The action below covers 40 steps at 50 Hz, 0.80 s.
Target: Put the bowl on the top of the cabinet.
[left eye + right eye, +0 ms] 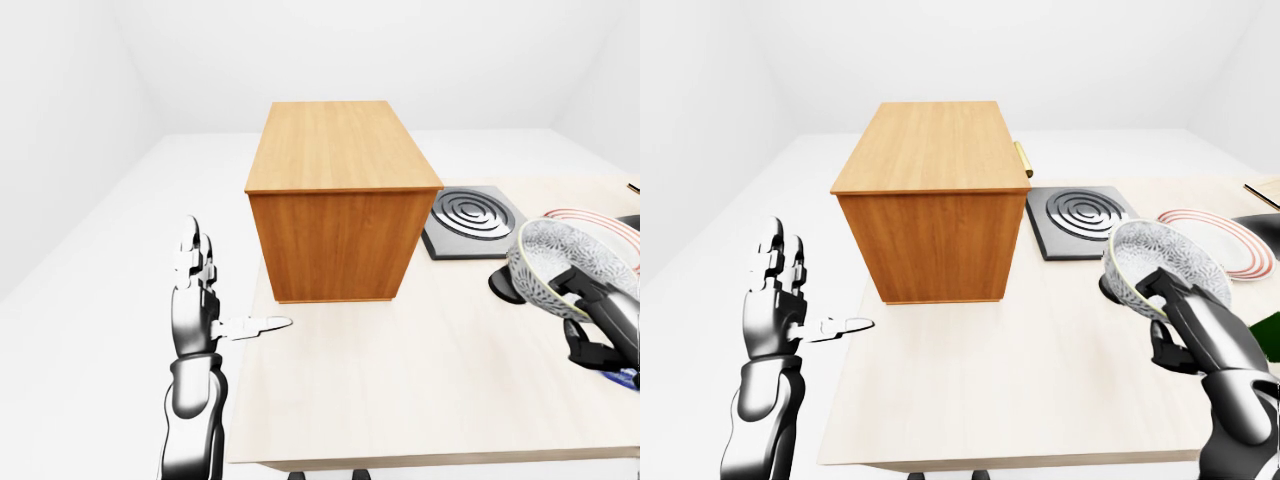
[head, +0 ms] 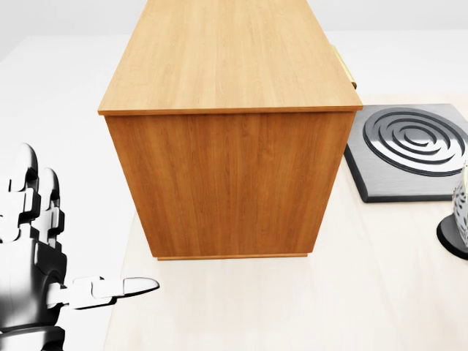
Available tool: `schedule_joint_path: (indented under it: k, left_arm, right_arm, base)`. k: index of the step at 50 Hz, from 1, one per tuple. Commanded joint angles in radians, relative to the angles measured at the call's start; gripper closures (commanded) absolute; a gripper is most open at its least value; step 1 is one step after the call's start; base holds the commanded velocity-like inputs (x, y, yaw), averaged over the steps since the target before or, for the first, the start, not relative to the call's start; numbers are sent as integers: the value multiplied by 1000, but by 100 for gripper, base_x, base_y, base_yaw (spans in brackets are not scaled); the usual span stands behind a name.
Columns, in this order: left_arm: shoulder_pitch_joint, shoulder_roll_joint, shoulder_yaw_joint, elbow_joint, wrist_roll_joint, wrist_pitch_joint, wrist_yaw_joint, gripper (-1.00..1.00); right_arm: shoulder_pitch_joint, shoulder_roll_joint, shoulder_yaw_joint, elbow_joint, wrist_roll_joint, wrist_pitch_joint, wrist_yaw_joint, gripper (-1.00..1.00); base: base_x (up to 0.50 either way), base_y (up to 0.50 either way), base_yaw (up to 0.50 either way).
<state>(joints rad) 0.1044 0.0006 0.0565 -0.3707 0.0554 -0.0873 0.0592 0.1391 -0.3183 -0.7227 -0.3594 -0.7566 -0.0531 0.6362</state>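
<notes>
While the right hand (image 1: 1185, 320) is gripping the bowl (image 1: 1160, 265) with its fingers wrapped around the rim and underside, the bowl is hanging tilted in the air above the desk (image 1: 1020, 380), near the desk's right edge, its opening facing up and left in the right-eye view. Patterned grey-white bowl is sitting clear of the desk surface, not touching it, with a small black round object (image 1: 505, 285) lying on the desk just beneath and left of it. Wooden cabinet (image 1: 340, 200) is standing at the desk's far left corner, its top bare, well apart from the bowl. Dark square burner plate with concentric rings (image 1: 1080, 220) is lying just beside the cabinet's right side, between cabinet and bowl. Red-rimmed plate (image 1: 1225, 245) is lying beyond the bowl toward the desk's far right edge. Left hand (image 1: 785, 300) is hovering off the desk's left edge, fingers spread upward and thumb pointing toward the desk, released and grasping nothing. Head view is showing only a sliver of the bowl at its right edge.
</notes>
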Motion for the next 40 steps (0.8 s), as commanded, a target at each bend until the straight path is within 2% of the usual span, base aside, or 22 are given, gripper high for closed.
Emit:
schedule_joint_path:
  k: [1, 4, 7, 8, 9, 11, 13, 16, 20, 22, 23, 24, 26, 27, 28, 30, 33, 37, 40]
  left_arm:
    - [1, 0, -3, 1, 0, 0, -4, -100]
    - [2, 0, -4, 1, -1, 0, -6, -100]
    - [5, 0, -6, 0, -2, 0, -9, -100]
    - [7, 0, -6, -1, -2, 0, -10, -100]
    - [7, 0, -6, -1, -2, 0, -10, -100]
    - [8, 0, -6, 0, -2, 0, -11, -100]
    - [7, 0, -6, 2, -2, 0, -12, -100]
    - [6, 0, -5, 6, -3, 0, -13, -100]
    - [6, 1, -6, 9, -3, 0, -15, -100]
    - [5, 1, -5, 9, -4, 0, -15, -100]
    - [5, 1, -4, 11, -4, 0, -15, -100]
    - [4, 1, -4, 11, -5, 0, -15, -100]
    - [1, 1, -2, 18, -4, 0, -14, -100]
    - [-1, 2, -2, 20, -4, 0, -14, -100]
    - [-4, 2, -1, 28, -5, 0, -14, -100]
    - [-7, 2, 0, 38, -5, 0, -13, -100]
    - [-13, 3, 2, 49, -8, 0, -11, -100]
    - [-19, 2, 3, 67, -8, 0, -8, -100]
    - [-23, 3, 4, 71, -9, 0, -6, -100]
  right_arm:
    - [-150, -114, -57, -248, 35, 80, 62, 100]
    - [-182, -150, -52, -247, 42, 105, 62, 100]
    - [-253, -215, -18, -222, 39, 140, 62, 100]
    - [-287, -248, 5, -191, 31, 140, 62, 100]
    - [-288, -252, 8, -190, 31, 140, 62, 100]
    - [-381, -329, 68, -92, 18, 140, 62, 100]
    - [-450, -372, 106, -43, 34, 140, 62, 100]
    - [-618, -477, 217, 116, 37, 140, 62, 100]
    - [-813, -542, 340, 326, 35, 140, 25, 100]
    - [-969, -551, 427, 539, 17, 140, -45, 100]
    - [-1042, -553, 462, 642, -3, 120, -84, 100]
    - [-1100, -546, 479, 719, -11, 97, -107, 100]
    - [-1223, -537, 525, 906, -43, 29, -169, 100]
    - [-1340, -529, 566, 1075, -78, -23, -234, 100]
    - [-1401, -526, 584, 1173, -103, -34, -266, 100]
    - [-1524, -520, 621, 1347, -164, -34, -345, 100]
    - [-1673, -499, 653, 1513, -227, -34, -410, 100]
    - [-1820, -452, 680, 1630, -294, -34, -447, 100]
    - [-1868, -422, 677, 1664, -318, -34, -451, 100]
  base:
    - [0, 0, 0]
    - [0, 0, 0]
    - [0, 0, 0]
    - [0, 0, 0]
    - [0, 0, 0]
    - [0, 0, 0]
    - [0, 0, 0]
    - [0, 0, 0]
    - [0, 0, 0]
    - [0, 0, 0]
    - [0, 0, 0]
    - [0, 0, 0]
    - [0, 0, 0]
    - [0, 0, 0]
    - [0, 0, 0]
    - [0, 0, 0]
    - [0, 0, 0]
    - [0, 0, 0]
    - [0, 0, 0]
